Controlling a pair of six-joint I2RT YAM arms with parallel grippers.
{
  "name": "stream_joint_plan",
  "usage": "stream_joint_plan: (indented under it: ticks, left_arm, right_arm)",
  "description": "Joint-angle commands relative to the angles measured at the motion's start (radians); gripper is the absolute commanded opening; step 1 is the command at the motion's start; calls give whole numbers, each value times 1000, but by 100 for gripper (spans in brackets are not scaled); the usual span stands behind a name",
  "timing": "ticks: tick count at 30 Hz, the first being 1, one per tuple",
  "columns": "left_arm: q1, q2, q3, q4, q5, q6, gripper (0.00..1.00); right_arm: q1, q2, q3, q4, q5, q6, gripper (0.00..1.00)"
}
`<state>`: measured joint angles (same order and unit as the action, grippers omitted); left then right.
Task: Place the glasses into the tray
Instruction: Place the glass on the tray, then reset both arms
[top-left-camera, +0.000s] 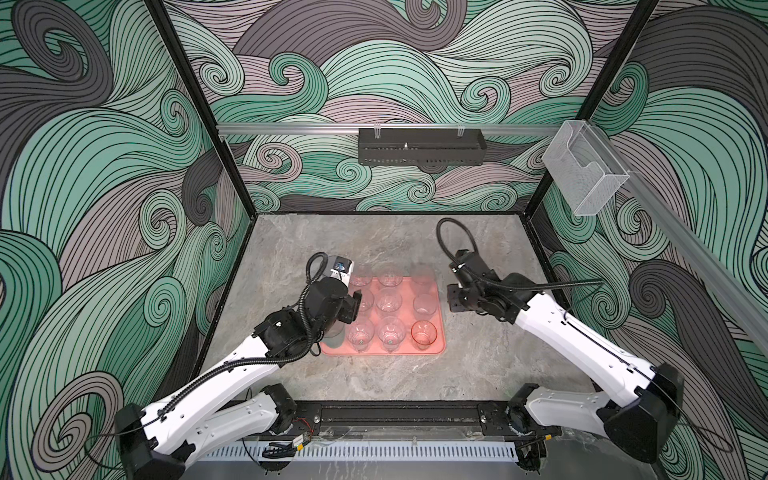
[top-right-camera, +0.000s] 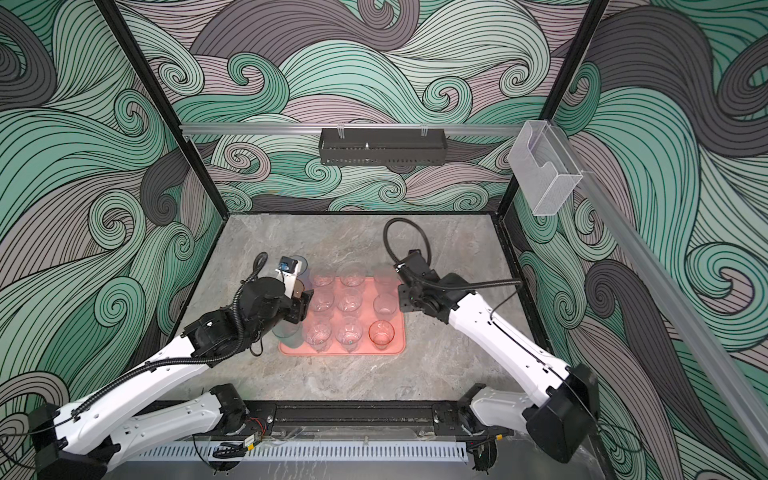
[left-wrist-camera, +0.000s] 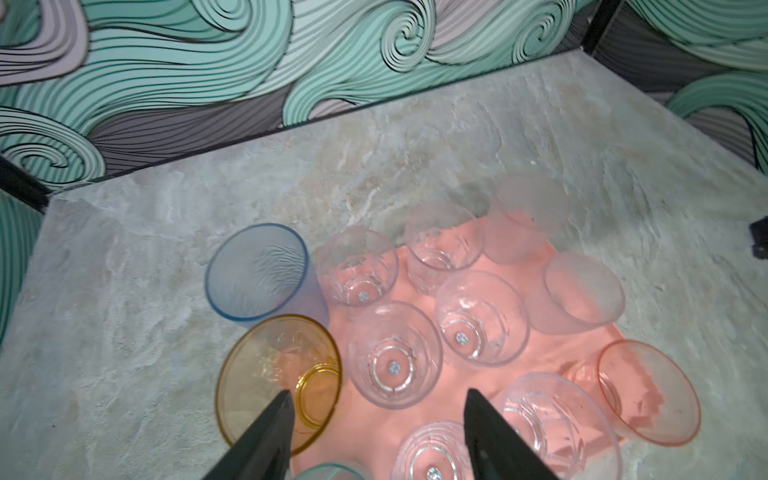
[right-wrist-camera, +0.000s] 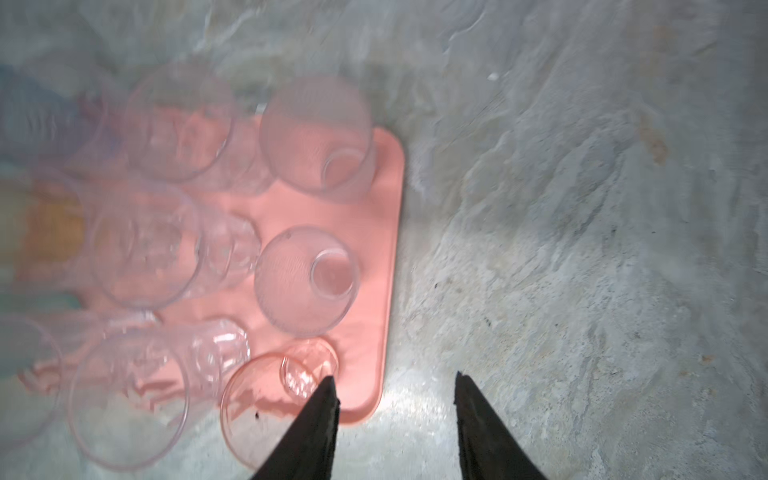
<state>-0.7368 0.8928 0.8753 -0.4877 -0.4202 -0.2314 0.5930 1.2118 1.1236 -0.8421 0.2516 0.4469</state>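
The salmon-pink tray (top-left-camera: 439, 350) lies mid-table and carries several glasses standing upright in rows. These are clear goblet-like ones (top-left-camera: 390, 303), frosted clear tumblers (top-left-camera: 424, 305) and a pink-red tumbler (top-left-camera: 424, 333) at its near right corner. Along its left side stand a blue-grey tumbler (left-wrist-camera: 257, 274), an orange tumbler (left-wrist-camera: 274, 374) and a teal tumbler (top-left-camera: 334, 337), partly hidden under my left arm. My left gripper (left-wrist-camera: 380, 401) hovers open above that left side, holding nothing. Just off the tray's right edge (right-wrist-camera: 386, 208), over bare table, my right gripper (right-wrist-camera: 395, 382) is open and holds nothing.
Grey stone tabletop (top-left-camera: 374, 386) surrounds the tray. A black perforated basket (top-left-camera: 419, 151) hangs on the back rail and a clear plastic box (top-left-camera: 582, 170) on the right rail. Patterned walls close in three sides.
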Motion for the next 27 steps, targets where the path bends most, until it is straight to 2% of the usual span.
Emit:
stream_joint_plan:
  ticks: [1,3,5,8,12,14,16,19,22,23,27]
  left_arm:
    - [144,-41,33,-39,-37,12,68]
    - [283,-48,8,-18,-43,-1,67]
    - [452,-42,-7,1,-50,-85,69]
    - [626,-19,-65,86,-80,-196,70]
    - [705,56,-142,206,-226,-217,70]
    - [714,88,-208,320,-301,-156,70]
    - [739,107,-268,420,-346,-153,71]
    - [761,136,-334,501,-333,-192,70]
    - [764,175,-392,632,-327,-184,70]
    - [764,175,-401,649,-255,-119,70]
    - [766,185,-447,769,-112,-46,70]
  right_arm:
    - [-121,-31,-29,102,32,-58,54]
    - [-191,-28,-59,173,43,-96,57]
    - [-241,-31,-103,255,86,-104,59]
    - [-272,-42,-189,429,173,-155,60]
    - [-286,-41,-350,747,239,-326,65]
    - [-291,-49,-437,912,305,-349,66]
    - [-306,-61,-496,1049,321,-384,65]
    - [-340,-16,-534,1153,356,-441,65]
    - [-403,44,-561,1188,312,-414,67]
    - [-422,55,-575,1208,277,-414,67]
    - [-458,106,-611,1269,219,-416,68]
